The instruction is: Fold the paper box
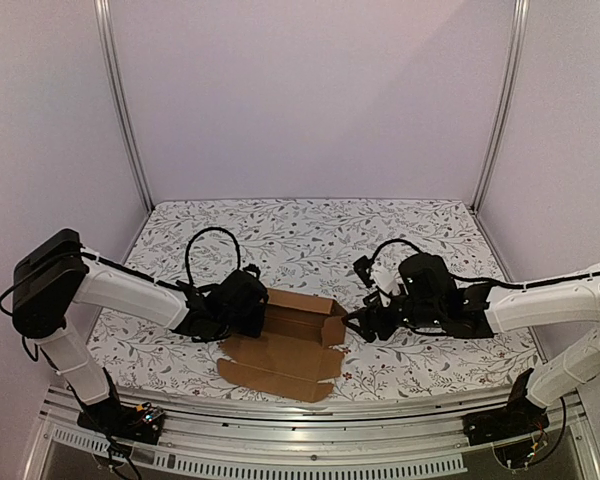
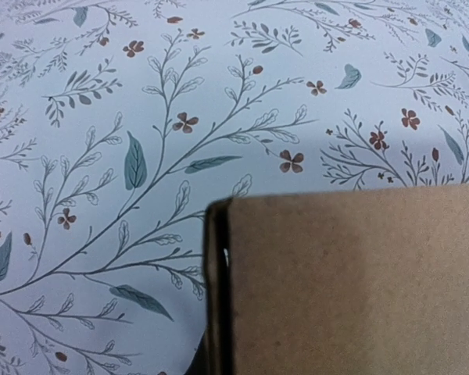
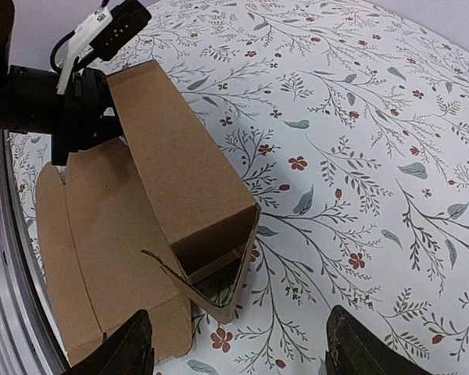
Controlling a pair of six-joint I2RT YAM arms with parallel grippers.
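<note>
On table [image 1: 430, 235], paper box [image 1: 285, 350], L fingers [image 3: 90, 117] pinching end, R fingers [image 3: 129, 348] spread near corner

On table [image 1: 310, 232]: paper box [image 1: 280, 357], front-centre

The far half of the table [image 1: 310, 230] is bare from side to side, so there is free passage behind the paper box [image 1: 292, 335], whose upright far wall and flat near panel fill the middle of the near strip. The box's left end is blocked by the left end effector [image 1: 242, 305], clamped onto it. At the right end the right end effector [image 1: 365, 322] stands spread just beside the box's loose corner, with bare table farther right.
</note>
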